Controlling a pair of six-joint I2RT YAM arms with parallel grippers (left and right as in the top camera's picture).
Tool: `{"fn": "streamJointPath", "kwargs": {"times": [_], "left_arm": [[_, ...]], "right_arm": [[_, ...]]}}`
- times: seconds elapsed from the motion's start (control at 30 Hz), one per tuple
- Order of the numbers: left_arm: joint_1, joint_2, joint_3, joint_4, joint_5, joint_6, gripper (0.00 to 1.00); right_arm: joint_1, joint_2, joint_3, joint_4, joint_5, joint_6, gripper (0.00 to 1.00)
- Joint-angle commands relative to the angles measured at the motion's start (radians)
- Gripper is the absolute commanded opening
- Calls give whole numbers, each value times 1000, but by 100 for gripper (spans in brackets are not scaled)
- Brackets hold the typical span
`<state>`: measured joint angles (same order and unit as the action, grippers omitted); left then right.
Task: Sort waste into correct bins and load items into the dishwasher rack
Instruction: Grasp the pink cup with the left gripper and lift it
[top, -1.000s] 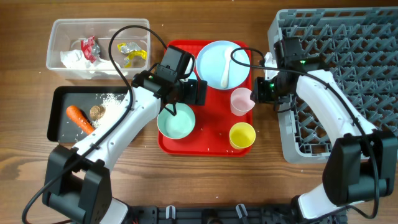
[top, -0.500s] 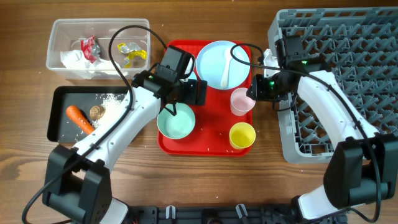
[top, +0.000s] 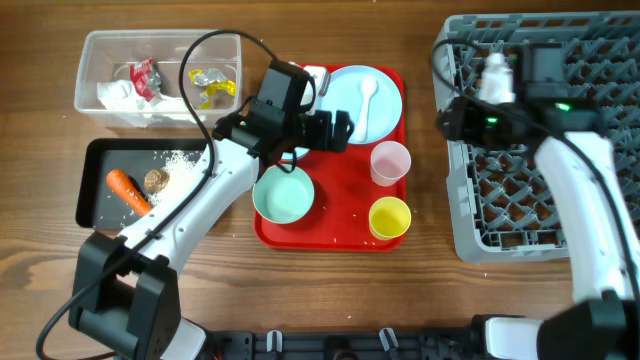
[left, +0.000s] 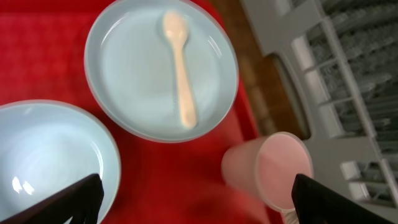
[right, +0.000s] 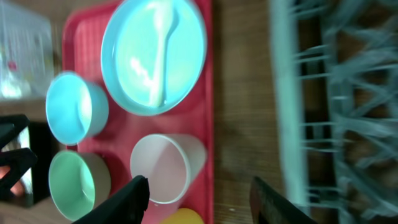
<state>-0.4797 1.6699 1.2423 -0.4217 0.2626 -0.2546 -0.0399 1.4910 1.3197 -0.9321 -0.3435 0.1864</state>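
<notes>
A brown wooden table (top: 330, 300) is seen from above. The red tray (top: 335, 228) is set in the middle. The plate (top: 380, 115), spoon (top: 366, 96), bowl (top: 283, 196), pink cup (top: 390, 162) and yellow cup (top: 390, 217) are kept on it. The grey rack (top: 600, 60) is placed to the right. The left gripper (left: 196, 193) is held wide open above the tray. The right gripper (right: 199, 186) is spread too, with nothing held.

arms (top: 200, 195): white links, black joints; cables (top: 200, 42): black loops; left end effector (left: 196, 186): black fingers (left: 74, 202)

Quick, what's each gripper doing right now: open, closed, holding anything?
Left gripper: open, holding nothing.
Right gripper: open, holding nothing.
</notes>
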Motion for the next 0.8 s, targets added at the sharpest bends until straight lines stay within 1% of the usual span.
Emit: {"fn": "streamJointPath", "kwargs": {"times": [0.0,0.07,0.2,0.27,0.37,0.4,0.43,0.5,0.53,0.57,0.63,0.67,0.7,0.77], "left_arm": [[-38,47,14,50,63,-23,95],[-87,117,28,52,63,-22,93],[-171,241,93,37,47,-11,91],[-188,254,94,21,3,-11,88],[-191,261,94,6,-18,-11,72],[-191,263,94,7,-22,-12,63],[-191,269,94,7,-25,-12,53],[-191,286,94,8,-24,-16,48],[-191,298,94,11,-24,-17,44],[-191,303,94,16,-24,-23,39],[-191,303,94,25,-24,-23,27],[-191,303,94,26,-24,-23,10],[-191,303,94,26,-24,-24,4],[-188,301,94,27,-25,-44,4]], "right_arm": [[-107,-88,29,-19,-5,-12,60],[-140,-94,29,-39,-4,-29,63],[-143,-94,29,-68,11,-37,64],[-143,-94,29,-79,24,-49,65],[-143,-94,29,-84,37,-49,65],[-143,-94,29,-85,37,-49,65],[-143,-94,29,-90,38,-53,65],[-143,-94,29,-98,42,-55,65],[-143,-94,29,-101,46,-55,65],[-143,-94,29,-106,60,-54,64],[-143,-94,29,-111,60,-55,65],[-143,-94,29,-113,60,-54,65],[-143,-94,29,-113,60,-55,65],[-143,-94,29,-113,60,-55,66]]}}
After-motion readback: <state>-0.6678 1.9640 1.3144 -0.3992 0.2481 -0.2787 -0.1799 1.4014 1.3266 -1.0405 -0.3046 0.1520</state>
